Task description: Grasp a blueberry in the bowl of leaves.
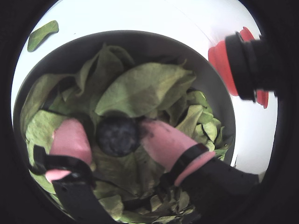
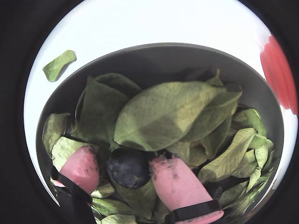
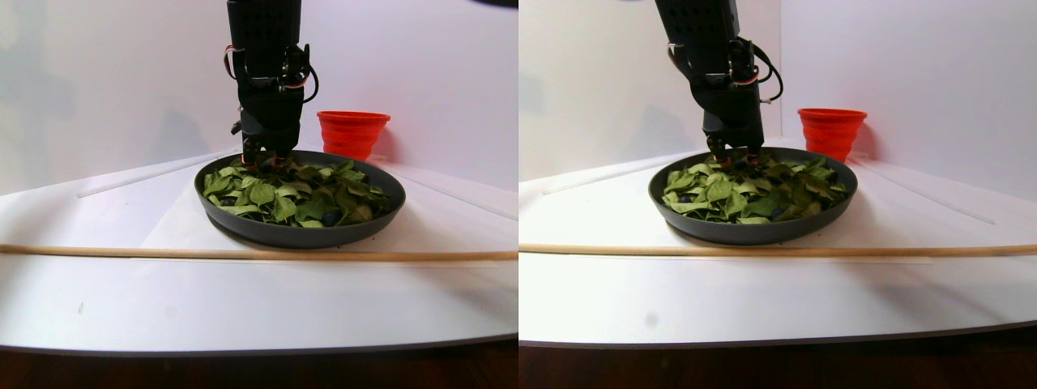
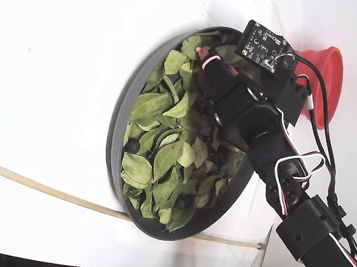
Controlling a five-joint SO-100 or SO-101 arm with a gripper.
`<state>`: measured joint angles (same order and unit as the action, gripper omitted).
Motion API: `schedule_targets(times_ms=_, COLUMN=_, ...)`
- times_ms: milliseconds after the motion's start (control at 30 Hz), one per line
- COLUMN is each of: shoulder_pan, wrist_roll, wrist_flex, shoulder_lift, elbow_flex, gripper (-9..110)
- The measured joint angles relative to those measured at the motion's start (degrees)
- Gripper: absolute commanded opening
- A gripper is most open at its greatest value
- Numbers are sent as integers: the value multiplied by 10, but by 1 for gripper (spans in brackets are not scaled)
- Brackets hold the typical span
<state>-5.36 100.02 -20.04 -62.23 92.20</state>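
Observation:
The blueberry [image 1: 117,136] is round, dark and matte. It lies on the green leaves [image 1: 145,86] in the dark grey bowl [image 1: 140,42], partly under a big leaf [image 2: 163,114]. My gripper [image 1: 112,129] is down in the bowl, open, with one pink fingertip on each side of the berry. In the second wrist view the berry [image 2: 128,167] shows a small gap to the left fingertip [image 2: 83,165], and the right fingertip [image 2: 175,182] is at its edge. In the stereo pair view the gripper [image 3: 263,158] stands at the bowl's far rim.
A red cup [image 3: 352,132] stands behind the bowl [image 3: 300,235]. A thin wooden stick [image 3: 243,254] lies across the table in front. A loose leaf [image 2: 58,64] lies outside the bowl. Smaller dark berries [image 4: 132,146] sit among the leaves near the opposite rim [image 4: 115,131].

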Motion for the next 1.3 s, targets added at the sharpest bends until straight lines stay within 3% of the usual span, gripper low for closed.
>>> schedule_targets(times_ms=1300, shoulder_pan=-4, wrist_roll=23, wrist_flex=-11, shoulder_lift=-40, elbow_flex=44, gripper=15)
